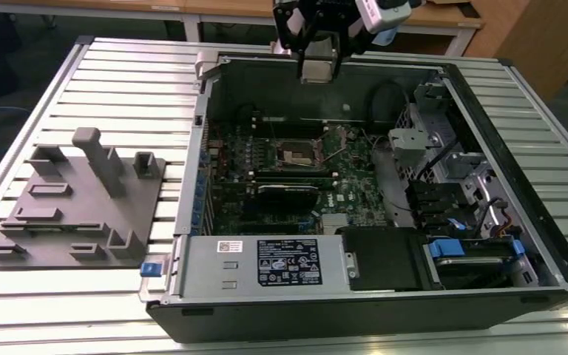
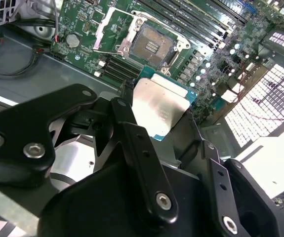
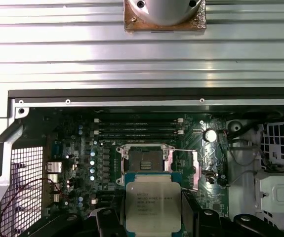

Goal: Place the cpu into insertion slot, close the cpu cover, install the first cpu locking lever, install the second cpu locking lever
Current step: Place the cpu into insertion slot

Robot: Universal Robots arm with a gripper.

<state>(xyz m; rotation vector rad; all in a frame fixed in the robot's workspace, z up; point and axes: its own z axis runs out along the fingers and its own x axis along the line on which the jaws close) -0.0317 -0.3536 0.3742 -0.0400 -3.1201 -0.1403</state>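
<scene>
My gripper hangs over the far wall of the open computer case, shut on the cpu. In both wrist views the cpu is a flat silver-topped square with a green edge, clamped between two black fingers. The insertion slot lies bare on the green motherboard, well below and ahead of the cpu. Its silvery cpu cover is swung open beside it. Thin wire levers stand raised near the socket.
The case lies on a slatted metal table. A grey fixture block with upright pegs sits at the exterior view's left. The power supply box fills the near end; drive bays with blue tabs and cables line the exterior view's right.
</scene>
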